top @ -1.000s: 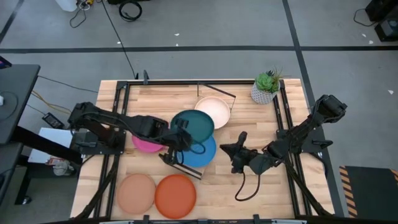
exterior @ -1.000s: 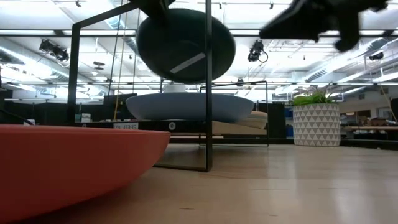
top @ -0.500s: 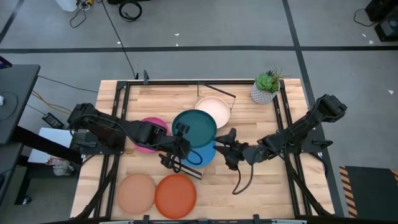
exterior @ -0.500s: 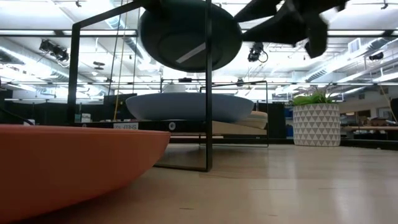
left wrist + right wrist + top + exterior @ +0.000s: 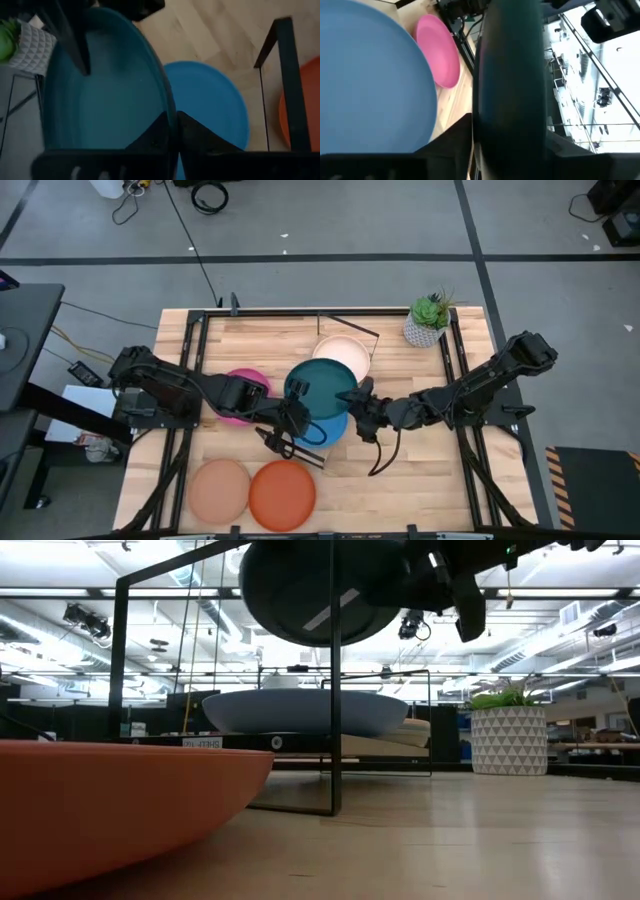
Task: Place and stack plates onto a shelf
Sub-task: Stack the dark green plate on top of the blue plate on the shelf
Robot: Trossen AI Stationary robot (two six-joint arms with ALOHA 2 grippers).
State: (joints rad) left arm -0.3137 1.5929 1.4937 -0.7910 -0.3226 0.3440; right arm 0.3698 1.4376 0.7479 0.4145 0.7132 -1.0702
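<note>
High view, both hands gripping teal plate [image 5: 320,387]

Teal plate [image 5: 105,95] rim pinched in jaws; blue plate [image 5: 210,105] below on shelf [image 5: 220,30].

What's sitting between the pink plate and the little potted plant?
In the high view, the teal plate held up by the left tool and the cream plate lie between the pink plate and the plant.

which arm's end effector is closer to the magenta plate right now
Left. The left end effector grips the teal plate's near rim, just beside the magenta plate. The right end effector is on the teal plate's far side, farther away.
</note>
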